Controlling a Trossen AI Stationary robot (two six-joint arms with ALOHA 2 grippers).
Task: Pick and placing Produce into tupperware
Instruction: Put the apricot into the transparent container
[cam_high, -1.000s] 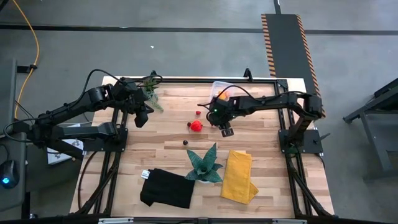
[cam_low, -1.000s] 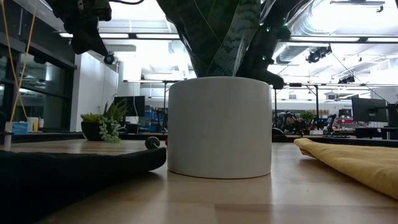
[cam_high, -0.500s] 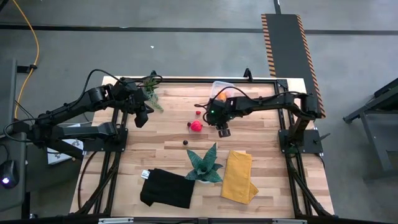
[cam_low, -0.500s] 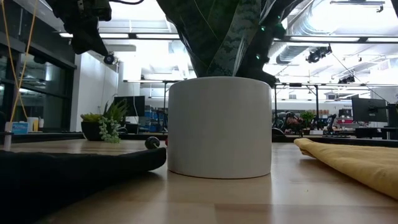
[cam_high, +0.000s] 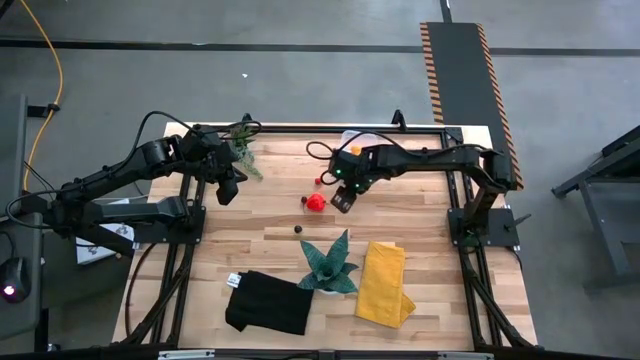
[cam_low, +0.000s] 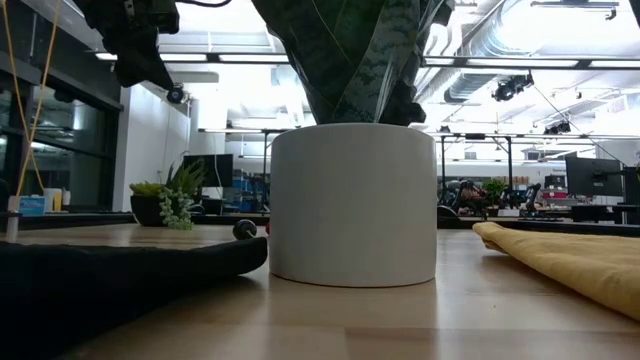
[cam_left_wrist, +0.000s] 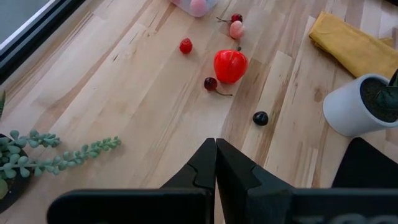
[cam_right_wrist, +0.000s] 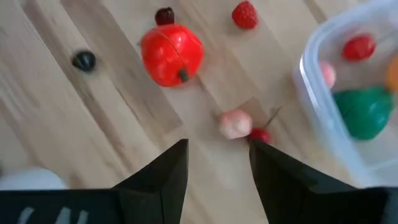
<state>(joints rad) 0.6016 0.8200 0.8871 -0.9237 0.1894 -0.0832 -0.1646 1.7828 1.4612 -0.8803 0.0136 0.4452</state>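
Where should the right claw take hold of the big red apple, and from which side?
Come straight down on the big red apple and close across its round middle; a dark cherry lies right up against it, its dark stalk pointing sideways. The open right claw hovers nearby, close to the tupperware.

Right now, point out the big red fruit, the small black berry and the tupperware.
big red fruit (cam_right_wrist: 172, 55), right wrist view, middle of its rounded body.
small black berry (cam_left_wrist: 260, 118), left wrist view, its centre.
tupperware (cam_right_wrist: 309, 73), right wrist view, its clear near rim.
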